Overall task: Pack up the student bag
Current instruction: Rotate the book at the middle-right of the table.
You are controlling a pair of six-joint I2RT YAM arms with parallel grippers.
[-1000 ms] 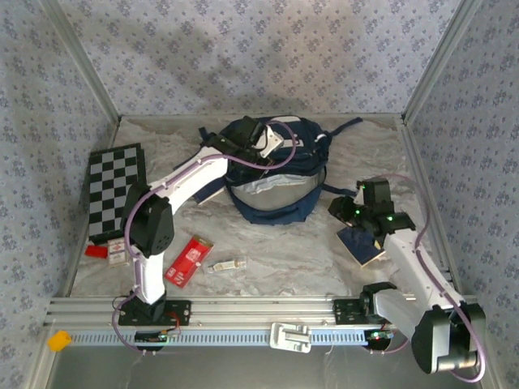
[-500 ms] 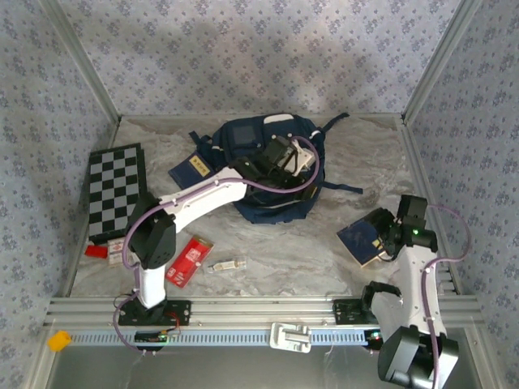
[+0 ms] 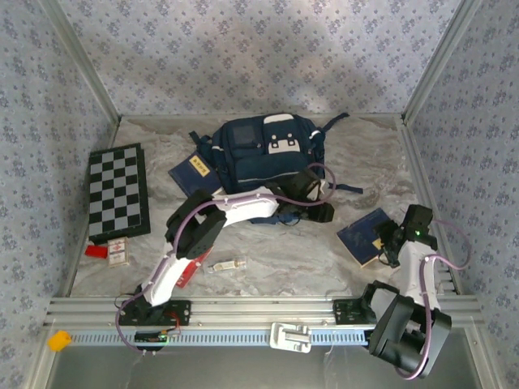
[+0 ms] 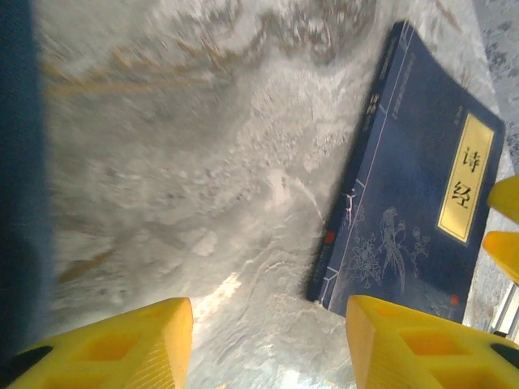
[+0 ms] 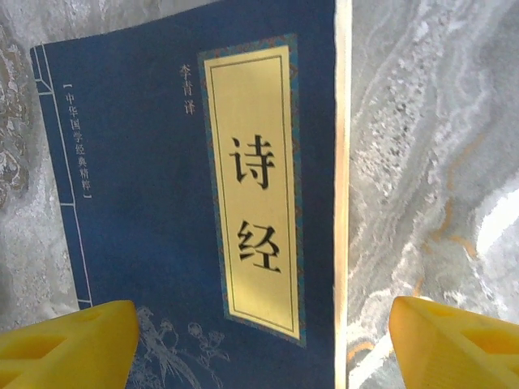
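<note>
Your right gripper [image 5: 259, 324] hangs wide open over the dark blue paperback with the gold title label [image 5: 154, 203], gripping nothing; your left gripper [image 4: 266, 316], half-open, is empty too. Square up across the book's edges before closing; the navy fabric backpack [image 3: 268, 150] lies well apart, at the back

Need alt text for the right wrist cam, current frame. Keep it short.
A dark blue book with a gold title label of Chinese characters lies cover up on the grey marbled table. The right gripper hangs over it with jaws open, one yellow fingertip at each lower corner of the frame.
</note>
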